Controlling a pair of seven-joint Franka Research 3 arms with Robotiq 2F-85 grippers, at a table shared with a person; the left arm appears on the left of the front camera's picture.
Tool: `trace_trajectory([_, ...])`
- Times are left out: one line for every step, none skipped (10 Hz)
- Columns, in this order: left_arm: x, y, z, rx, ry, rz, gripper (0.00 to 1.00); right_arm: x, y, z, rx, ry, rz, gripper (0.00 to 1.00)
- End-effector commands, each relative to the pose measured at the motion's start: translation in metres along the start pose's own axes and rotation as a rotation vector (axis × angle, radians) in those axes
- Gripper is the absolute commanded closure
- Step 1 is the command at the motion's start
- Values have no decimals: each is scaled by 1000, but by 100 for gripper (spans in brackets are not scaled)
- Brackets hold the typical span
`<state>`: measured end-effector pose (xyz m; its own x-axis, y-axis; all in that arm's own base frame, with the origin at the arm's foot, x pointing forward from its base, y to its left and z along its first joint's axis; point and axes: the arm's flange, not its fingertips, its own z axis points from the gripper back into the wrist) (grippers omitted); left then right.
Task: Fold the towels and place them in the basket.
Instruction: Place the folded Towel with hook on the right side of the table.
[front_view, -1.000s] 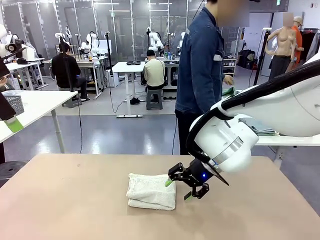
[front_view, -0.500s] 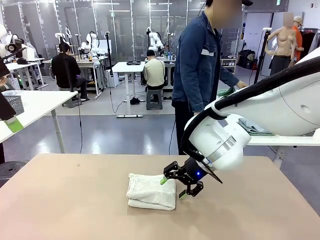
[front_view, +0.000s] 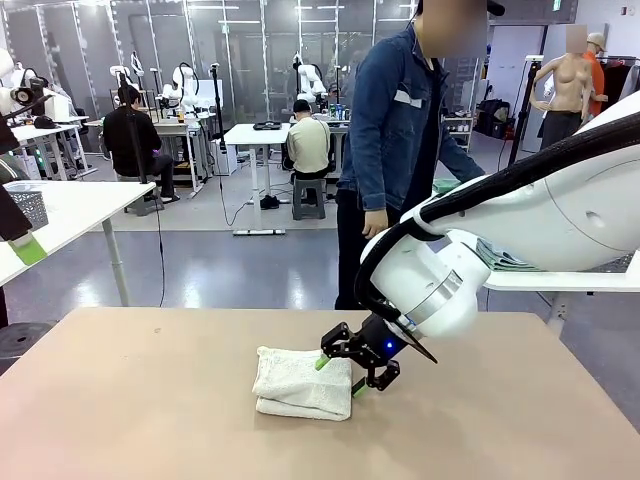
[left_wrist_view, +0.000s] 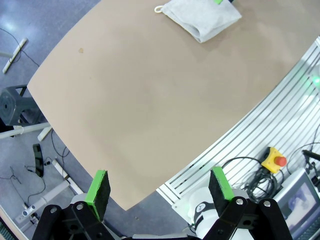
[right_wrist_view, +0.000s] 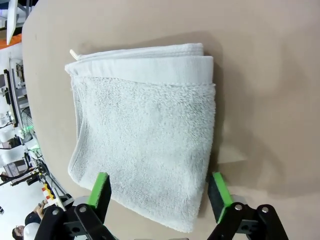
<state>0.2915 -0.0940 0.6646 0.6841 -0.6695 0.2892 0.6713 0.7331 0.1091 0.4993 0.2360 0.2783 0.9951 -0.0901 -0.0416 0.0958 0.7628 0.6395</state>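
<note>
A white towel (front_view: 300, 385), folded into a thick rectangle, lies on the tan table (front_view: 150, 400) near its middle. My right gripper (front_view: 340, 377) is low at the towel's right edge, jaws open. In the right wrist view the towel (right_wrist_view: 145, 135) spreads out ahead, and the right gripper (right_wrist_view: 159, 185) has its green pads on either side of the towel's near end. My left gripper (left_wrist_view: 159, 182) stands open and bare, high over the table's near corner, with the towel (left_wrist_view: 202, 20) far off. A grey mesh basket (front_view: 30, 205) sits on the white side table at the left.
A person in a denim jacket (front_view: 400, 130) stands just beyond the table's far edge. Folded grey-blue towels (front_view: 510, 258) lie on a white table (front_view: 560, 282) at the right, behind my right arm. Open tabletop lies left of and in front of the towel.
My right gripper has slid left and down until it straddles the white towel's right edge. The person has stepped left. The left gripper has stayed put.
</note>
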Motion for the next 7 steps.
trace_trajectory([0, 0, -1, 3, -1, -12, 0, 4, 6, -9, -30, -13, -14, 60])
trace_trajectory([0, 0, -1, 3, -1, -12, 0, 4, 6, -11, -33, -11, -6, 100])
trace_trajectory([0, 0, -1, 3, -1, -12, 0, 4, 6, -14, -36, -12, -6, 100])
trace_trajectory([0, 0, -1, 3, -1, -12, 0, 3, 5, -15, -31, -14, -9, 100])
trace_trajectory([0, 0, -1, 3, -1, -12, 0, 2, 5, -16, -30, -17, -9, 87])
trace_trajectory([0, 0, -1, 3, -1, -12, 0, -1, 6, -16, -34, -21, -6, 96])
trace_trajectory([0, 0, -1, 3, -1, -12, 0, -3, 7, -16, -37, -25, -6, 100])
